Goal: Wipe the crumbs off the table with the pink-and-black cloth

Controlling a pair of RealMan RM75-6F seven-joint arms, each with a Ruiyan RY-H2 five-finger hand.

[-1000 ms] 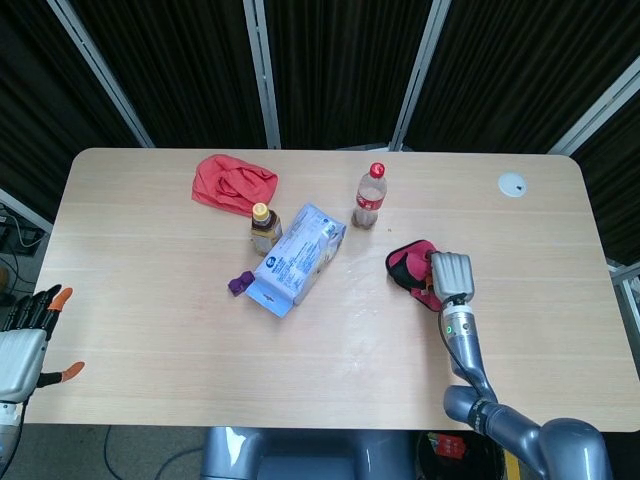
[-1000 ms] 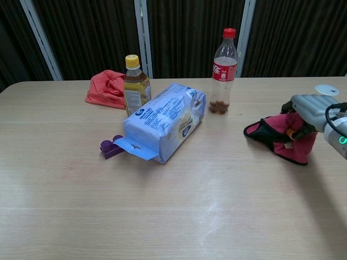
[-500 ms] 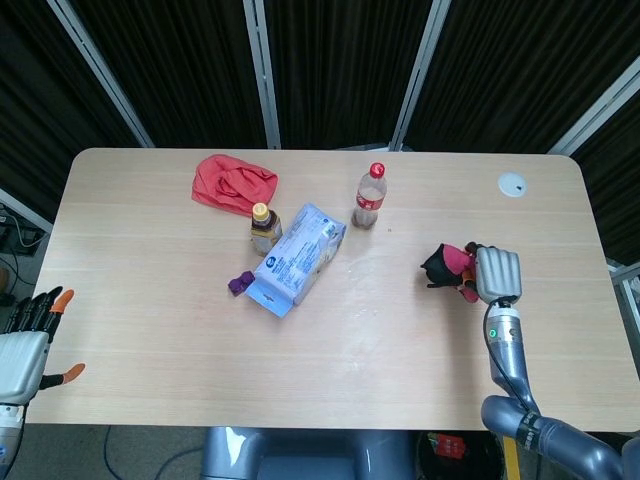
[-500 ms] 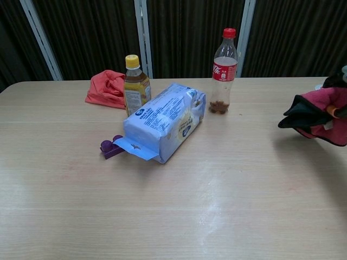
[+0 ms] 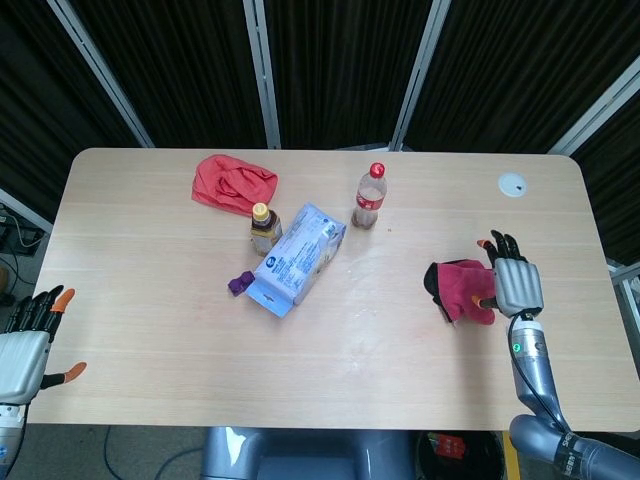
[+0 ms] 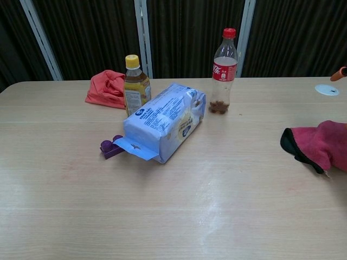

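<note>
**Fingers spread beside the cloth**

Fingers of the right hand [image 5: 512, 283] lie apart, gripping nothing, at the right edge of the pink-and-black cloth [image 5: 460, 291] — bunched up on the counter [image 5: 150, 300], just let go. Left hand [image 5: 25, 350] hangs open off the near-left corner. Tissue pack [image 5: 298, 258], bottles and red rag [image 5: 233, 183] sit close together.
</note>
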